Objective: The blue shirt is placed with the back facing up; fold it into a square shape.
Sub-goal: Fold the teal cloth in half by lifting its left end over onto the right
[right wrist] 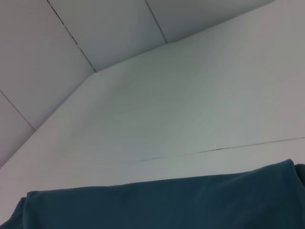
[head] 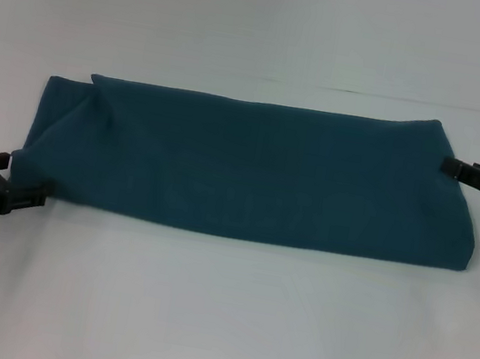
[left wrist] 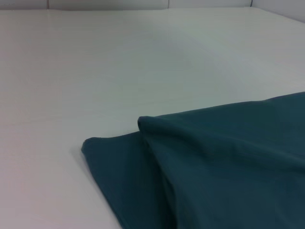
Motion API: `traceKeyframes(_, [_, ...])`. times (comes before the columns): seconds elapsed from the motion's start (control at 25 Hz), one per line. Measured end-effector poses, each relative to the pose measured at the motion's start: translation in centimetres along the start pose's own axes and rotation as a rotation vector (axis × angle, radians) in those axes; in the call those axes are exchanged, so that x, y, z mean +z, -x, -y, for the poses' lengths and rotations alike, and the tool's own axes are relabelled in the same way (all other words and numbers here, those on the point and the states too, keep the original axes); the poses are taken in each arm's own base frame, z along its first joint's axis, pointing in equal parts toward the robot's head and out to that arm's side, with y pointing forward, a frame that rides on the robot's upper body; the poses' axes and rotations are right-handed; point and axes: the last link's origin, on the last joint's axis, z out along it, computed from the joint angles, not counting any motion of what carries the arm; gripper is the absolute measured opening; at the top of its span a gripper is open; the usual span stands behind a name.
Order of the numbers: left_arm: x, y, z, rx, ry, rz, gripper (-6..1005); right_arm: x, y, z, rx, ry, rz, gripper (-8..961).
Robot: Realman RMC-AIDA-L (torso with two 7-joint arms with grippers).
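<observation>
The fingers of both grippers met the cloth at its ends, but whether they had closed on fabric or only lay against it could not be told from any view. The white table (head: 216, 323) carried everything, and the blue shirt (head: 250, 177) lay across its middle as a long band running from nine to three o'clock, apparently already folded lengthwise, so a judgement is that the remaining folds would bring the ends inward toward a square. The left gripper (head: 30, 196) sat at the band's eight o'clock corner, low against the table, probably placed to take that end; the right gripper (head: 452, 167) touched the edge near three o'clock, likely for the matching hold. At the nine o'clock end a loose flap lay at a slant over the layer beneath, and the wrist view showed a raised fold there. Sleeves, collar and hem were tucked out of sight, both arms were cut off at the frame edges, and neither wrist view showed its own fingers.
</observation>
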Motion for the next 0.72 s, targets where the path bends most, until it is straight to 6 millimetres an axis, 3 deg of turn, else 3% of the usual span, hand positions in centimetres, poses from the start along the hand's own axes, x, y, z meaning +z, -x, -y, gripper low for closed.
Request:
traceKeyframes(0.68, [0.55,-0.54,-0.42,0.035,0.012,0.007,852,-0.34,-0.45,0.25,0.015,-0.006,0.000,711])
traceKeyframes(0.72, [0.58,-0.59,-0.39,0.034,0.010,0.007,809,-0.35,-0.46,0.25,0.016,-0.006,0.000,711])
